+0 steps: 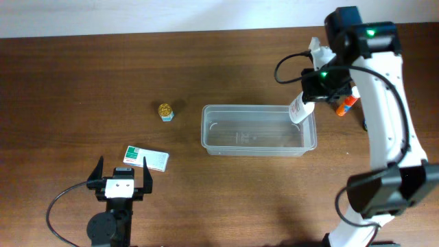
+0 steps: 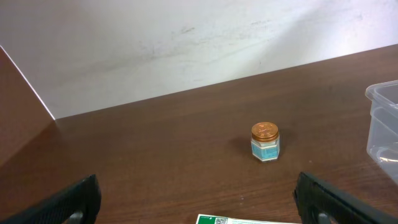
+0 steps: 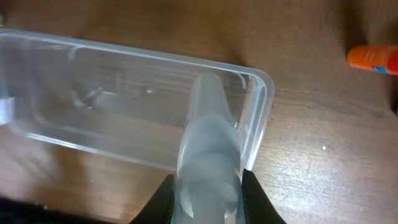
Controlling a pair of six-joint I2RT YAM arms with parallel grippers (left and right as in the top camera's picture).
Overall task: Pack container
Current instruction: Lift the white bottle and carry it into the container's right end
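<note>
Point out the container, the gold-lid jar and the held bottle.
container [image 1: 254,132]: overhead view, bare floor inside.
jar [image 2: 265,142]: left wrist view, side just below the lid.
bottle [image 1: 299,110]: overhead view, middle of the body.

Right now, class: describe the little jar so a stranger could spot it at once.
Start at the clear container in the middle of the brown table. Look left of it to a small jar standing alone. Unlike the flat green-and-white box nearer the robot, it is upright, with a coppery lid and pale blue label.

Jar [image 1: 165,110] left of container [image 1: 206,132], box [image 1: 146,158] nearer (front-left), bottle [image 1: 299,110] over its right end
</note>
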